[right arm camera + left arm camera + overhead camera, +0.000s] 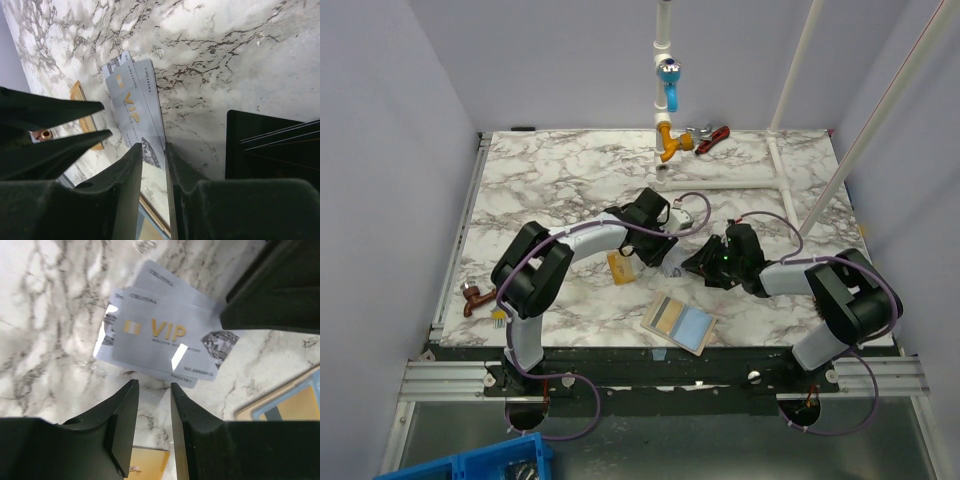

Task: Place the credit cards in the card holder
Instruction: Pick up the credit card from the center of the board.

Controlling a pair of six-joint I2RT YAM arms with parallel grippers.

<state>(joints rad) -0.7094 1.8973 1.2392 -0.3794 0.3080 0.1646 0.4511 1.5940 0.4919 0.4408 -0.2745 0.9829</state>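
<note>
Broadly, the marble table (550,180) is set up so that both arms meet at its middle. The card holder (698,327) lies spread open near the front edge, its pale blue inside facing up, probably so that cards can slide straight in. A gold panel shows in its left half, though I cannot tell whether that is a card. Just beyond it, fanned flat and overlapping, lie the silver VIP cards (160,335), with the gold-orange card (622,268) beside them. The left gripper (152,390) hovers at the fan's left edge, jaws narrowly parted and holding nothing. The right gripper (152,152) faces it from the right side with a similar slim gap at a card's corner, likely to separate one card from the stack.
</note>
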